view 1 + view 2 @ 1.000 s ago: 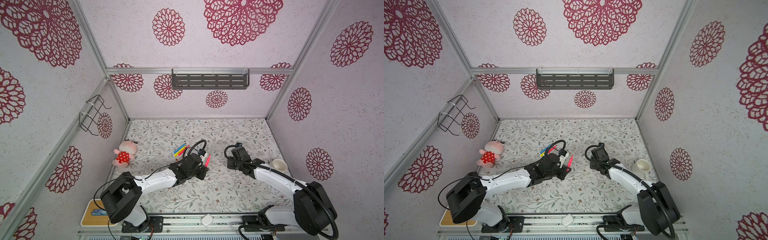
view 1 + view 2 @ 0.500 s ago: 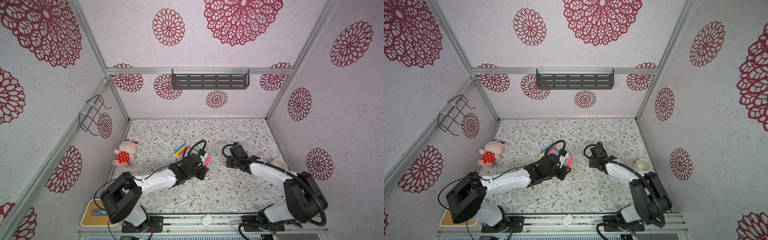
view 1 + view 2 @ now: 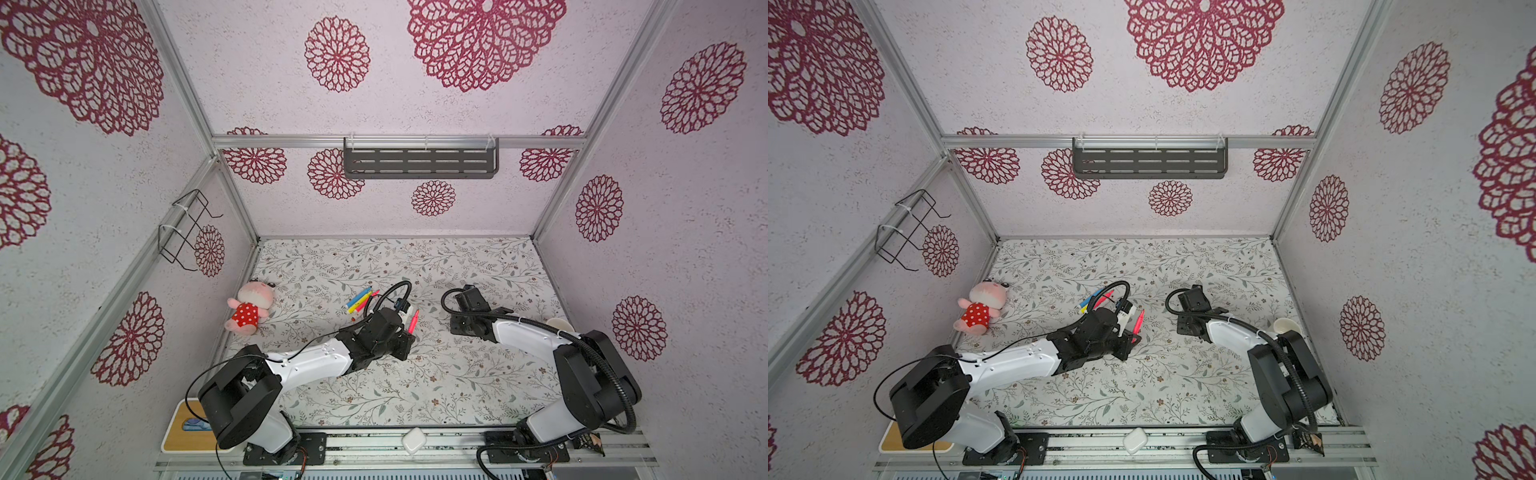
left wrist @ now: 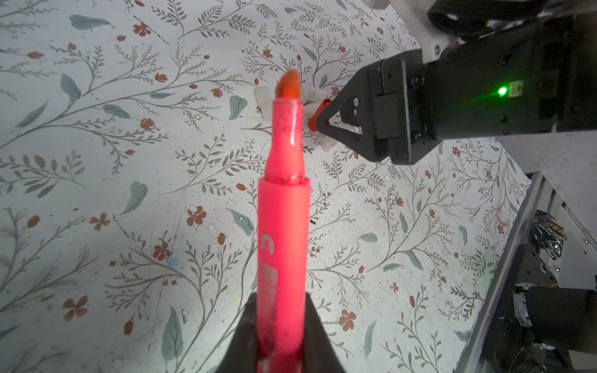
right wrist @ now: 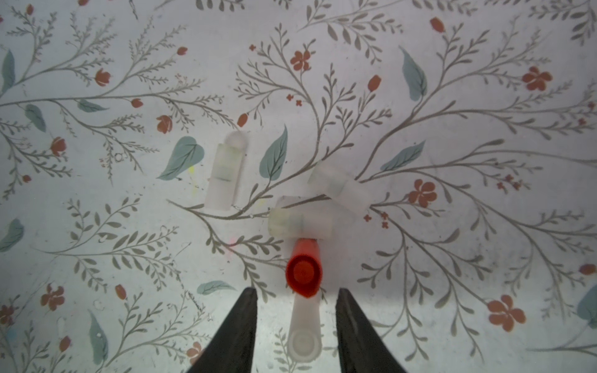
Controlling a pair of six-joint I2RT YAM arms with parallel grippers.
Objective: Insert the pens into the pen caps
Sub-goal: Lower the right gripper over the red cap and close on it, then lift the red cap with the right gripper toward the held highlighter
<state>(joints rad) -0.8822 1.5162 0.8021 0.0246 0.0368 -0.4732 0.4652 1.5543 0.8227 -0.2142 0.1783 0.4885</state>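
In a top view, the pink pen [image 3: 413, 322] was clenched by the left gripper [image 3: 408, 336] at mid-table. In the left wrist view, its tip was bared. In the right wrist view, a whitish cap [image 5: 303, 329] was straddled by the parted right gripper [image 5: 297, 292].

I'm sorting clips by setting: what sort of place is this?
Probably a robot test booth, not a home: patterned panels in an aluminium frame, with a left arm and right arm mounted on a front rail.
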